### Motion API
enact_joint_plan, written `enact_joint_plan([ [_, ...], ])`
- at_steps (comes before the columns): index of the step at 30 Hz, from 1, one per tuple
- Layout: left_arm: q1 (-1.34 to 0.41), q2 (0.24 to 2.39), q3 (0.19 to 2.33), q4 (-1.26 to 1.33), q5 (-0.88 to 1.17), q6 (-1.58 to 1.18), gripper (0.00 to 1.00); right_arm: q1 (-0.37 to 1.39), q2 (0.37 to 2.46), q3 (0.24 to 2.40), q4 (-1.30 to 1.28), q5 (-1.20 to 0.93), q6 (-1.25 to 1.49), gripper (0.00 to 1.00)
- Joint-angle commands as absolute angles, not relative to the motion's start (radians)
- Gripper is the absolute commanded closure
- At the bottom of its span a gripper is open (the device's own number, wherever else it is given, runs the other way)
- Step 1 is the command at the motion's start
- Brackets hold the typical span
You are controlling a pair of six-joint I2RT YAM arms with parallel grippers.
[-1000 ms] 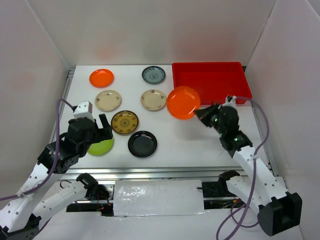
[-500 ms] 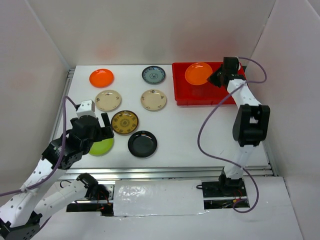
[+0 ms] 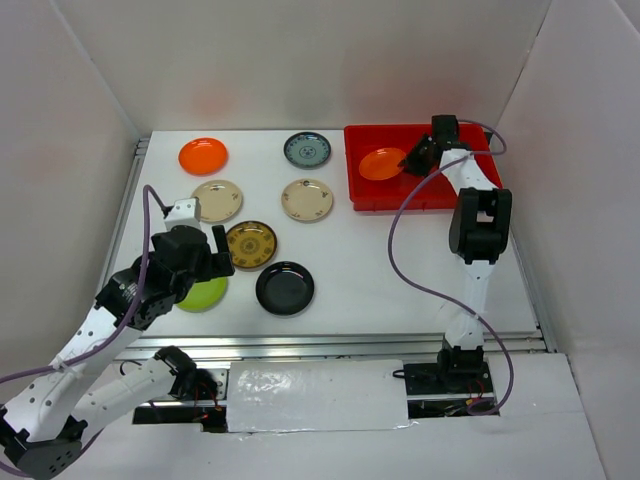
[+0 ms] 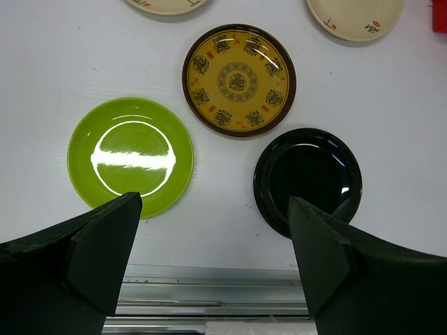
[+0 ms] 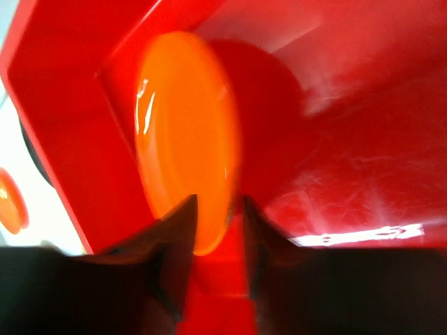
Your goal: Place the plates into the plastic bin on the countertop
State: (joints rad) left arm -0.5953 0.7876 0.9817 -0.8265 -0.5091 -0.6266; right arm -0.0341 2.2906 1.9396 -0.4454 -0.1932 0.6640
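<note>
One orange plate (image 5: 185,132) in the bin (image 3: 375,200), seven to go.
Your right pincer (image 5: 216,209) straddles its rim, grip unclear; left pincer (image 4: 213,209) gapes.

The orange plate (image 5: 185,132) is blurred; a cream plate (image 4: 356,12) is cropped by the top edge.

Left arm (image 3: 100,328) and right arm (image 3: 478,225): white tubular links with small dark dots, black joint housings, a purple cable (image 3: 391,240) looping off each, white box (image 3: 182,211) on the left wrist, matte black wedge-shaped fingers (image 4: 105,251).
</note>
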Motion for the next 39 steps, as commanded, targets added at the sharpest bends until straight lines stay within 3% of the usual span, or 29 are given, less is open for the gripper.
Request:
enact_joint_plan([
  [1, -0.594, 0.772, 0.982, -0.784, -0.497, -0.597, 0.01, -0.014, 2.252, 1.971, -0.408, -0.25, 0.643, 0.58],
  [2, -0.594, 0.772, 0.98, -0.781, -0.495, -0.594, 0.01, -0.012, 2.246, 1.976, -0.413, -0.25, 0.643, 0.46],
  [3, -0.594, 0.772, 0.98, -0.781, -0.494, -0.594, 0.01, -0.009, 2.228, 1.982, -0.416, -0.249, 0.643, 0.12],
  [5, -0.594, 0.775, 0.982, -0.781, -0.491, -0.592, 0.01, -0.006, 2.192, 1.993, -0.428, -0.232, 0.64, 0.0],
  [11, -0.595, 0.767, 0.985, -0.788, -0.5, -0.598, 0.01, 0.106, 1.765, 1.815, -0.413, 0.041, 0.557, 0.0],
  [14, -0.595, 0.739, 0.988, -0.801, -0.529, -0.618, 0.01, 0.219, 1.608, 1.685, -0.483, 0.074, 0.489, 0.0],
  [18, -0.594, 0.735, 0.996, -0.833, -0.6, -0.658, 0.01, 0.378, 1.412, 1.242, -0.41, -0.128, 0.489, 0.0],
  [23, -0.591, 0.752, 1.012, -0.871, -0.649, -0.695, 0.01, 0.638, 1.255, 0.705, 0.105, -0.253, 0.658, 0.0],
  [29, -0.592, 0.741, 1.005, -0.858, -0.626, -0.68, 0.01, 0.776, 1.334, 0.503, 0.393, -0.19, 0.804, 0.06],
  [33, -0.591, 0.741, 1.003, -0.851, -0.618, -0.675, 0.01, 0.799, 1.452, 0.52, 0.432, -0.166, 0.842, 0.1],
  [39, -0.591, 0.735, 1.0, -0.847, -0.611, -0.667, 0.01, 0.805, 1.666, 0.604, 0.4, -0.117, 0.956, 0.27],
])
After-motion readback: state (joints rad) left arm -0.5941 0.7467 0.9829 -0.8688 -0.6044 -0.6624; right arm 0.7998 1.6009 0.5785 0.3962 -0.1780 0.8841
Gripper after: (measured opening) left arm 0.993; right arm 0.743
